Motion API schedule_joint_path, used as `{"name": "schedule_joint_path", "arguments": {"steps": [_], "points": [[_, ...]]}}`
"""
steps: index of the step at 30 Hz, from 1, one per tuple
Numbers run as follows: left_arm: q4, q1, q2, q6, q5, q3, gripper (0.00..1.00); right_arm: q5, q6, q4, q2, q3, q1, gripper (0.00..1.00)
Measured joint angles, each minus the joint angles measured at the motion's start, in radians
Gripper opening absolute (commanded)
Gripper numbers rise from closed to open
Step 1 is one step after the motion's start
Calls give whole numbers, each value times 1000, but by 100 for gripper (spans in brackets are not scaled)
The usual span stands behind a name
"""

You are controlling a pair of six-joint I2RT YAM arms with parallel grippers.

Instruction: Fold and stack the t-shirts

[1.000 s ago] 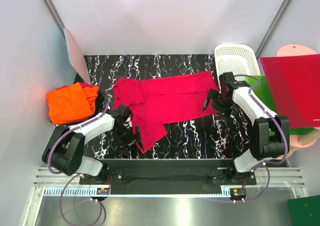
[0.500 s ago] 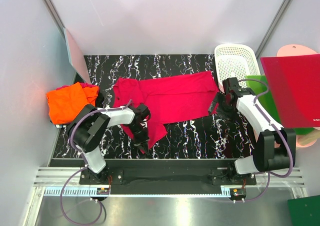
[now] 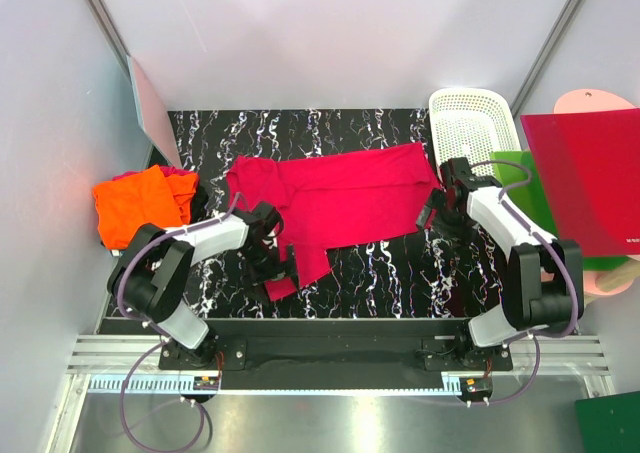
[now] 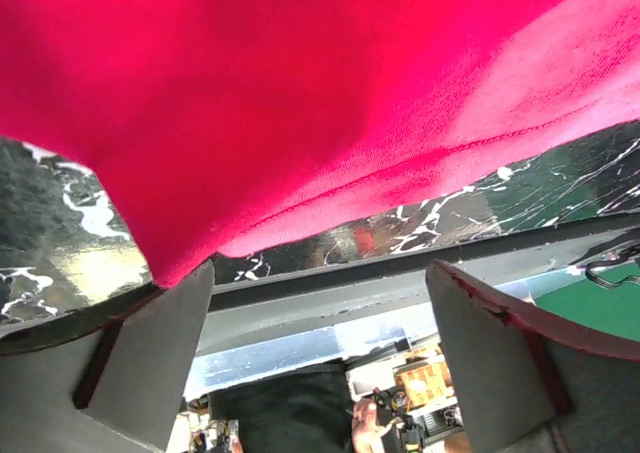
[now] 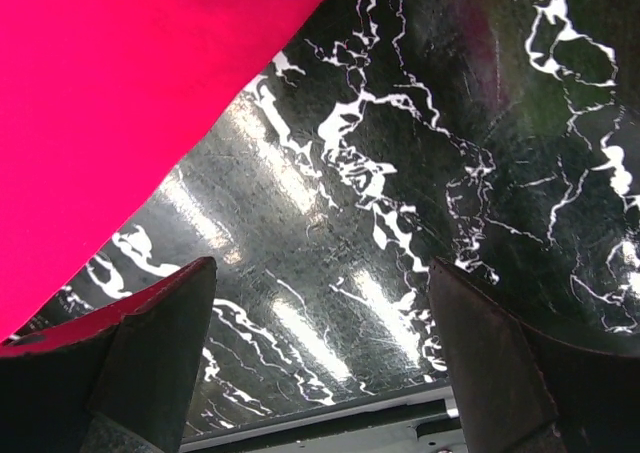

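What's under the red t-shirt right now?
Only black marbled tabletop shows, all around the red t-shirt. Whatever lies beneath its middle is covered by the cloth.

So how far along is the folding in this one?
Done: nothing clearly; the orange t-shirt sits bundled at the left. In hand: the red t-shirt lies partly folded, with the left gripper and right gripper open at its edges. Left: folding and stacking.

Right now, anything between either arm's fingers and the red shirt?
Nothing visible. The left fingers are open with the red t-shirt hem just ahead, only the table showing between. The right fingers are open at its right edge, cloth by one fingertip.
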Motion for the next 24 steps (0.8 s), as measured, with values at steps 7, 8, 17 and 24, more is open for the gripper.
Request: {"name": "schedule_joint_path", "arguments": {"steps": [7,8,17,24], "points": [[-16,0,18,1,-10,5,56,-8,-3,19,53,9,0,94],[-26,1,31,1,-13,11,39,-8,-3,23,58,11,0,94],[-91,-2,147,19,8,55,0,0,-11,28,64,15,0,94],[-92,22,85,48,-39,46,95,23,-14,28,64,14,0,94]]}}
